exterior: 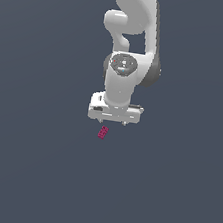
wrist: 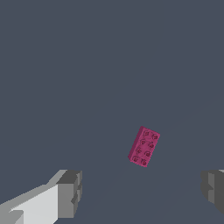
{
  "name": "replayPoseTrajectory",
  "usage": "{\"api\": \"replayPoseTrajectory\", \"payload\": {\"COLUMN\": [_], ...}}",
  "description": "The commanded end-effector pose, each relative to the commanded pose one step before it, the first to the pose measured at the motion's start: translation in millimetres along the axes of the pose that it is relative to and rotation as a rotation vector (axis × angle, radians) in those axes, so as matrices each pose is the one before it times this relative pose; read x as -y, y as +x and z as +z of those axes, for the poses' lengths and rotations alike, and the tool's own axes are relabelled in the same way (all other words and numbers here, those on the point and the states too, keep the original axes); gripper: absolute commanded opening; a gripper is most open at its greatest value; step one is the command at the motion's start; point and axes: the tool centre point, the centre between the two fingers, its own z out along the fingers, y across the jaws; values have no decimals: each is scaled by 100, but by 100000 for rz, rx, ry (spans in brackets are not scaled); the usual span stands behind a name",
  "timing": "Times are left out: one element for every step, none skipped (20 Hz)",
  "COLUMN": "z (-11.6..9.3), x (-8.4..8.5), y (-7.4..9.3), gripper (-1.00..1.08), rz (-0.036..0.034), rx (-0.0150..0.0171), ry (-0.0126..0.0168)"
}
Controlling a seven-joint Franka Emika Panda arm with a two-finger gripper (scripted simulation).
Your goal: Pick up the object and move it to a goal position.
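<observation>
Exterior view: gripper (exterior: 113, 120) hanging from the arm (exterior: 128, 45), block (exterior: 103, 132) lying tilted just below it, apart, on the grey floor (exterior: 28, 172). Wrist view: fingers (wrist: 70, 192) standing wide apart, gripping nothing; block (wrist: 144, 146) lying beyond them, studs up.

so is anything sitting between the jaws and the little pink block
Nothing visible. The wrist view shows only bare grey floor around the magenta block, which lies beyond the open fingers and untouched by them. In the exterior view the gripper hangs above the block with clear space between.
</observation>
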Motion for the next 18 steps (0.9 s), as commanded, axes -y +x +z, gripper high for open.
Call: {"api": "replayPoseTrajectory", "payload": {"z": [0, -20, -55, -96, -142, -201, -234, -222, -207, -190, -163, -119, -20, 53, 102, 142, 179, 221], "x": [-1, -45, -126, -217, -308, -411, -442, -377, -310, -241, -162, -71, 14, 53, 50, 18, 1, -11], "y": [0, 10, 32, 53, 77, 106, 120, 108, 94, 78, 59, 31, 0, -17, -25, -25, -28, -32], "gripper": [100, 100, 100, 100, 100, 100, 100, 100, 100, 100, 100, 100, 100, 100, 100, 100, 100, 100], "rz": [0, 147, 417, 703, 986, 1281, 1327, 1071, 812, 552, 275, -4, -136, -82, 85, 296, 484, 668], "rx": [0, -46, -127, -215, -307, -408, -438, -373, -305, -234, -155, -68, 24, 48, 32, 15, -11, -30], "ry": [0, -14, -35, -59, -86, -116, -130, -117, -104, -90, -72, -50, -3, 23, 36, 54, 61, 72]}}
